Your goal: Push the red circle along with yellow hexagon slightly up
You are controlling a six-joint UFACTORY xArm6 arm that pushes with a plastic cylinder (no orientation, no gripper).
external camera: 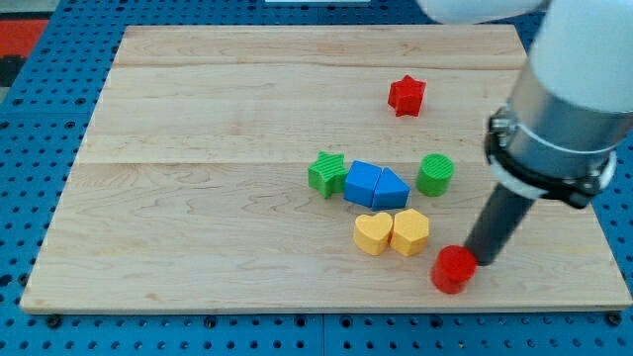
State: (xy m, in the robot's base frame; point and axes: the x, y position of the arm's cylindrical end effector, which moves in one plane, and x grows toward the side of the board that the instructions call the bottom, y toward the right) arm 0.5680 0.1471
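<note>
Your tool, a bare rod, nothing pinched: my tip point(479, 262) touches the red circle point(453, 269) at its 2 o'clock; swing to 6 o'clock, nudge toward the yellow hexagon point(410, 231).

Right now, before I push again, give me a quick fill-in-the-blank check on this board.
1. My tip is beside the red ____, on its right in the view.
2. The yellow hexagon touches the yellow ____ on its left.
3. The green cylinder lies right of the ____ blocks.
4. The block nearest the view's top is the red ____.

Missing: circle; heart; blue; star
</note>
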